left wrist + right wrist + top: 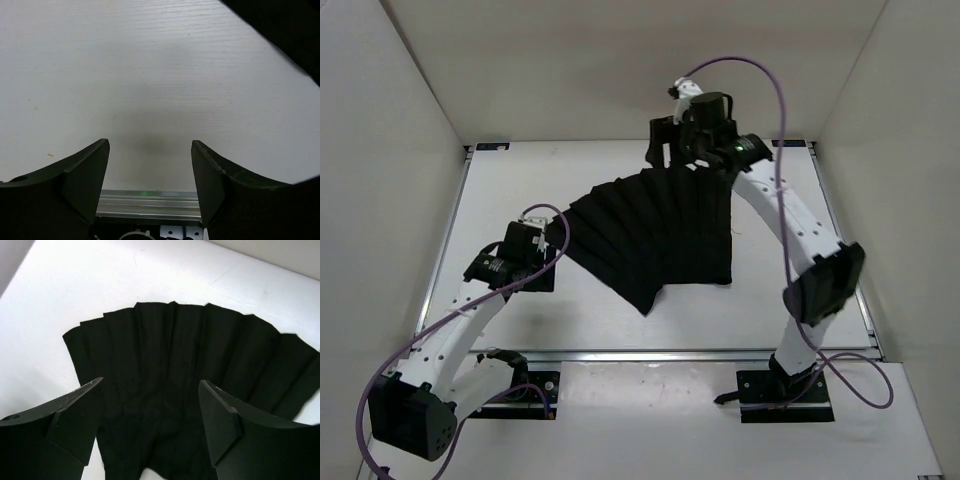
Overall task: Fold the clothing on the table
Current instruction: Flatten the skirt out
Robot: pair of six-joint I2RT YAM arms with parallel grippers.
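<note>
The clothing (655, 235) is a black pleated fan lying flat on the white table (520, 180), near the centre. My right gripper (675, 160) hovers above its wide far end, open. In the right wrist view the pleats (190, 350) spread out beneath the open right gripper (151, 381), with nothing between the fingers. My left gripper (542, 272) sits just off the clothing's left edge, open over bare table. From the left wrist camera, the left gripper (150, 142) is empty, and only a corner of the clothing (295, 35) shows at the top right.
White walls (410, 120) close in the table on the left, back and right. A metal rail (650, 353) runs along the near edge and shows between the left fingers (145, 202). Purple cables (775, 90) loop off both arms.
</note>
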